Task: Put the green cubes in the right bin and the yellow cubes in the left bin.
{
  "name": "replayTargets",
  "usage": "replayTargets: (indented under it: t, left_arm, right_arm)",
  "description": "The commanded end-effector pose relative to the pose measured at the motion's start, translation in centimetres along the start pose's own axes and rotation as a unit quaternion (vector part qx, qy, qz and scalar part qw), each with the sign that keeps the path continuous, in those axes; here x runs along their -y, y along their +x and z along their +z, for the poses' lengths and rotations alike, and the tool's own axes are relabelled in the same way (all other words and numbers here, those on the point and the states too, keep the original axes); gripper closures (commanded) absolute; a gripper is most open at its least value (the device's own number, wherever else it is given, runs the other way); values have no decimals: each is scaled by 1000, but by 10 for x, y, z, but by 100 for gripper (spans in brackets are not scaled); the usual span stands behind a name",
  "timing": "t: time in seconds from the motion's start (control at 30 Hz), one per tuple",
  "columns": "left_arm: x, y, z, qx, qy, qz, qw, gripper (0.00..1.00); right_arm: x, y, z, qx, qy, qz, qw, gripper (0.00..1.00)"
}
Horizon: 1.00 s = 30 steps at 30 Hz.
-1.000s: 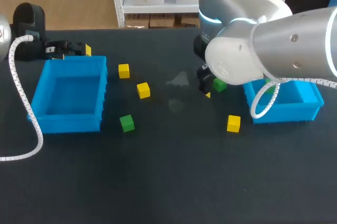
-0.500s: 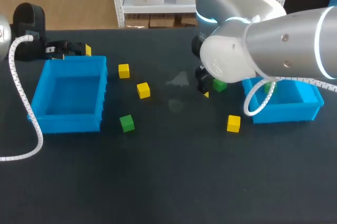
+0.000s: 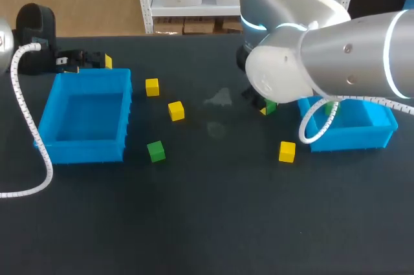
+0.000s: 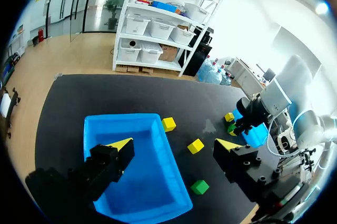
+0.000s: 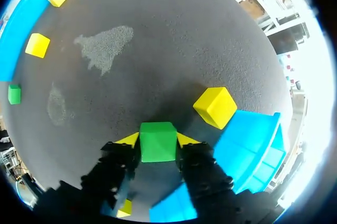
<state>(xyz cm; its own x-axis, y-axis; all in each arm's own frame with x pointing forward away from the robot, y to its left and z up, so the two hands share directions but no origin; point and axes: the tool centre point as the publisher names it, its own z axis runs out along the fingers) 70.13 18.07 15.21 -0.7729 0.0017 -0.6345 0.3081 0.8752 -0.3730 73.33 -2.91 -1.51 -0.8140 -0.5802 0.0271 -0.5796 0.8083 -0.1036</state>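
Observation:
My right gripper point(image 5: 157, 139) is shut on a green cube point(image 5: 157, 140), one yellow tip against each side; the cube rests on the table left of the right blue bin point(image 3: 362, 138). From above, that cube point(image 3: 270, 107) peeks out under my right arm. A second green cube point(image 3: 156, 151) lies near the left blue bin point(image 3: 87, 149). Yellow cubes sit at the bin's far corner point(image 3: 152, 87), mid-table point(image 3: 175, 110), and in front of the right bin point(image 3: 287, 151). My left gripper point(image 4: 174, 145) hangs open over the left bin's far edge, holding nothing.
A white coiled cable point(image 3: 29, 126) runs along the left bin's outer side. Another cable loop point(image 3: 320, 126) hangs from my right arm over the right bin's near corner. A pale smudge point(image 3: 220, 98) marks the dark mat.
My right gripper's fingers have closed in on the green cube, which was lying between open tips before. The right arm shifted slightly left. The left arm has not moved.

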Motion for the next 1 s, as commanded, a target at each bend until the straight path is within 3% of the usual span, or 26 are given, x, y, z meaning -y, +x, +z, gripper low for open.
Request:
replayTargets:
  t: [0.03,0.37,0.53,0.77,1.0]
  left_arm:
    - [-2,2,0,3,6,1,1000,0]
    - [-2,2,0,3,6,1,1000,0]
    - [-2,2,0,3,6,1,1000,0]
    - [-2,2,0,3,6,1,1000,0]
    - [-2,2,0,3,6,1,1000,0]
  right_arm:
    - [0,1,-1,2,2,1,1000,100]
    - [12,-3,-39,49,11,21,998,100]
    - [30,-1,-64,83,18,48,995,100]
    - [57,12,-90,116,31,89,989,100]
    - [89,37,-98,134,36,144,980,100]
